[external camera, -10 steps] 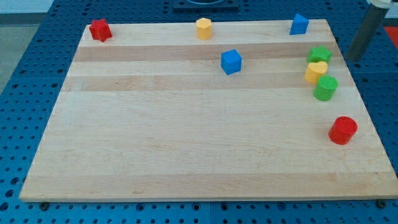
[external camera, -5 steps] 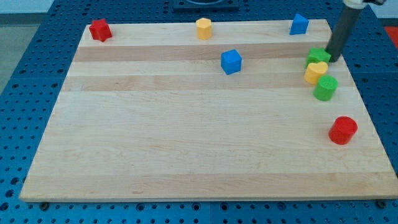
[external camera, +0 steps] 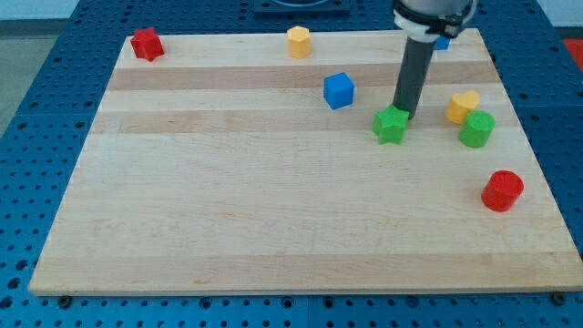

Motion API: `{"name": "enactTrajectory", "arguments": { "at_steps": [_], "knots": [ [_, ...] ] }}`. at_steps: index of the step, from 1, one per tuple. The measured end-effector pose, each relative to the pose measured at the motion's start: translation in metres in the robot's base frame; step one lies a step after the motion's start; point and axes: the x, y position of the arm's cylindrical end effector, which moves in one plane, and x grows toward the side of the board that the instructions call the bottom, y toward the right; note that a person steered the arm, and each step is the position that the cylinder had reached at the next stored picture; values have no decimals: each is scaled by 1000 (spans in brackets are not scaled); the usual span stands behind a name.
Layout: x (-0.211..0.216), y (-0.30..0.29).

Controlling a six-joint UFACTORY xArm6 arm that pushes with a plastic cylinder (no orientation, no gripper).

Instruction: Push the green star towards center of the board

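Observation:
The green star (external camera: pixel 390 125) lies on the wooden board (external camera: pixel 273 200), right of the middle and a little toward the view's top. My tip (external camera: pixel 404 117) stands against the star's upper right side, touching it. The dark rod rises from there to the view's top. The blue cube (external camera: pixel 338 90) sits to the star's upper left.
A yellow heart-shaped block (external camera: pixel 463 106) and a green cylinder (external camera: pixel 476 129) sit together near the right edge. A red cylinder (external camera: pixel 502 190) lies lower right. A red block (external camera: pixel 146 43), a yellow hexagonal block (external camera: pixel 298 41) and a blue block (external camera: pixel 444 41), partly hidden by the arm, line the top edge.
My tip swept in from the right edge and pushed the green star to the left and slightly down, away from the yellow heart block. The other blocks stayed put.

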Motion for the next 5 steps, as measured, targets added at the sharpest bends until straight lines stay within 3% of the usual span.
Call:
{"name": "enactTrajectory", "arguments": {
  "at_steps": [2,5],
  "knots": [
    [42,-3],
    [87,-92]
  ]
}}
